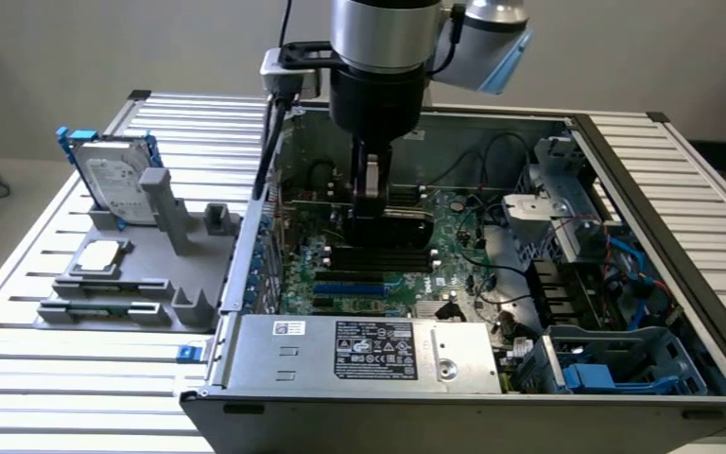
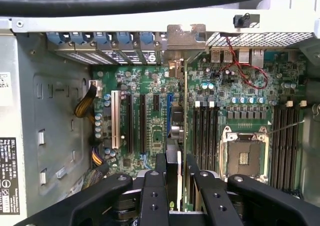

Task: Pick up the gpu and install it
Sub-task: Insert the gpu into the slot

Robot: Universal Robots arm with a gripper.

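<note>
Holds the gpu [image 1: 404,230] upright over the motherboard [image 2: 240,101], clamped in the gripper [image 2: 176,161] by its top edge; probably stiff, light, fragile.

gpu [image 1: 404,230]: glossy black cover, silver metal bracket with dull sheen
gripper [image 2: 176,162]: smooth matt black fingers
bench [image 1: 60,378]: ribbed bare metal, satin
power supply [image 1: 464,355]: grey sheet metal, black printed sticker
hard drive [image 1: 117,184]: shiny metal, blue plastic frame
</note>
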